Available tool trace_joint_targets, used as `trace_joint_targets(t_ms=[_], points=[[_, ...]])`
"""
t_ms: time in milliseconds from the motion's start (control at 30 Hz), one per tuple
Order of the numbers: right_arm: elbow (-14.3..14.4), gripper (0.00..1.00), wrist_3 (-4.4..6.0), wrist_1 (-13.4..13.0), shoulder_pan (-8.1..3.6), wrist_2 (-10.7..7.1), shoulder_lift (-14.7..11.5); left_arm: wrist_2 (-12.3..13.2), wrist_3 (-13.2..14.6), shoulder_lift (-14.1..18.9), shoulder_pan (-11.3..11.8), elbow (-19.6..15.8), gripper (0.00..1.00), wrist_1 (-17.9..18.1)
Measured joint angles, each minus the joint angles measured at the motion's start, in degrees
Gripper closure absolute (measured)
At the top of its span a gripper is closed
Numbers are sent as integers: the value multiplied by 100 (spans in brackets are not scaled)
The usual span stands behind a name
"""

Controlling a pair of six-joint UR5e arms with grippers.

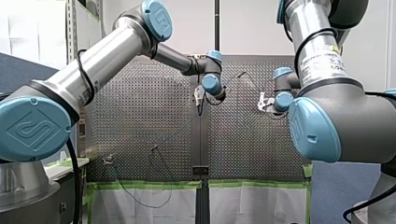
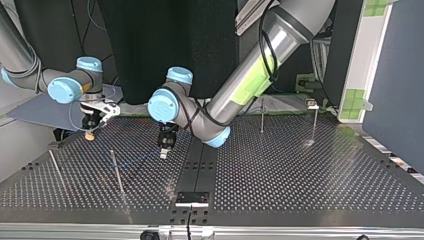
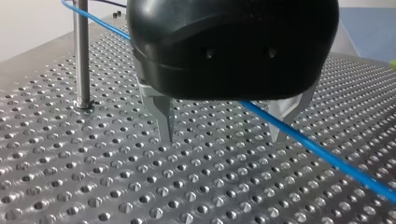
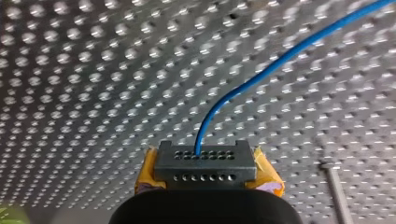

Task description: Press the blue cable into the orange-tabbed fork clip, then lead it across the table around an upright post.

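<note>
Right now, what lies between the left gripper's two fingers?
The blue cable crosses the gap between the open left gripper's fingers; the left wrist view shows it.

The black body of my left pincer (image 3: 222,138) covers a stretch of the blue cable (image 3: 317,151) — then it runs off the view's edge. At my right pincer (image 4: 208,171), a dark block (image 4: 205,161) is held between the yellow pads (image 4: 268,176).

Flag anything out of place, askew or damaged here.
Nothing stands out. The blue cable shows no kinks: it leaves the dark block held by my right gripper and passes my open left gripper; the post nearby stands upright.
</note>
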Motion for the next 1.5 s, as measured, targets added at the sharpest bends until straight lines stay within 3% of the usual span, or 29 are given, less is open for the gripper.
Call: trace_joint_targets(t_ms=[333, 600, 767, 1000, 1100, 1300, 1500], points=[[46, 100, -13, -114, -45, 36, 353, -16, -12, -4, 30, -21, 0, 25], [409, 100, 149, -529, -159, 74, 483, -73, -58, -58, 78, -22, 0, 51], [483, 100, 62, -760, -261, 71, 657, -139, -72, -172, 77, -22, 0, 113], [557, 100, -224, -1111, -528, 40, 1001, -249, -103, -198, 102, -20, 0, 248], [566, 100, -261, -1281, -694, -57, 1172, -261, -121, -198, 108, -18, 0, 271], [570, 100, -121, -1618, -999, -221, 1525, -320, -199, -200, 99, -17, 0, 312], [567, 100, -16, -1912, -1095, -228, 1831, -361, -211, -199, 94, -18, 0, 314]])
